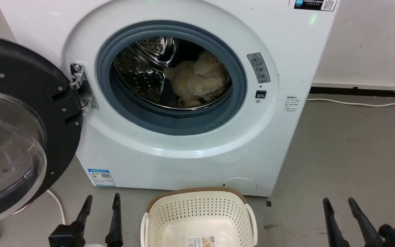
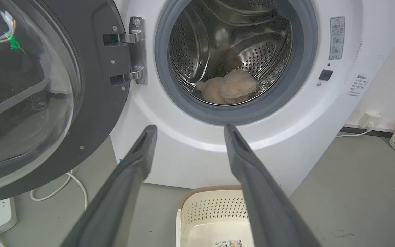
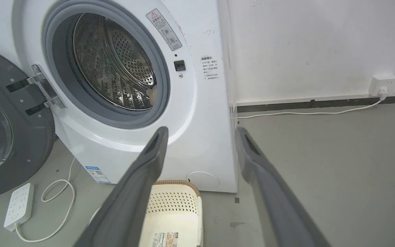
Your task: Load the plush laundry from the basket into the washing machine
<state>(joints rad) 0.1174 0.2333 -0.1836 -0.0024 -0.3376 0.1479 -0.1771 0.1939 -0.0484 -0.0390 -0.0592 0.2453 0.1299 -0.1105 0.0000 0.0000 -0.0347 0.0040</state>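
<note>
Closest in, the left gripper [image 1: 102, 199] and the right gripper [image 1: 338, 201] sit low over the grey floor [image 1: 348, 154], one on either side of the basket [image 1: 197, 189], fingers pointing toward the machine. Both sets of jaws stand apart with nothing between them. The cream basket rests on the floor, its brown rim just short of the base of the washing machine [image 1: 190, 154], and the label sticker [image 1: 201, 241] on its bottom is in plain sight. Off to the robot's left, a white power strip [image 3: 19, 204] lies on the floor with its cable [image 3: 58, 192] looping beside it. Behind the basket the white washing machine stands by the wall, its black-framed glass door [image 1: 22, 120] swung wide open on its hinge [image 1: 81, 87] to the robot's left. A grey rubber ring [image 1: 170, 123] frames the round opening. Deep inside, on the bottom of the perforated steel drum [image 1: 139, 72], lies the plush laundry [image 1: 197, 80], a shaggy beige heap toward the drum's right. Farther right, a white cord [image 1: 362, 103] runs along the floor's far edge to a wall socket [image 3: 382, 85].
</note>
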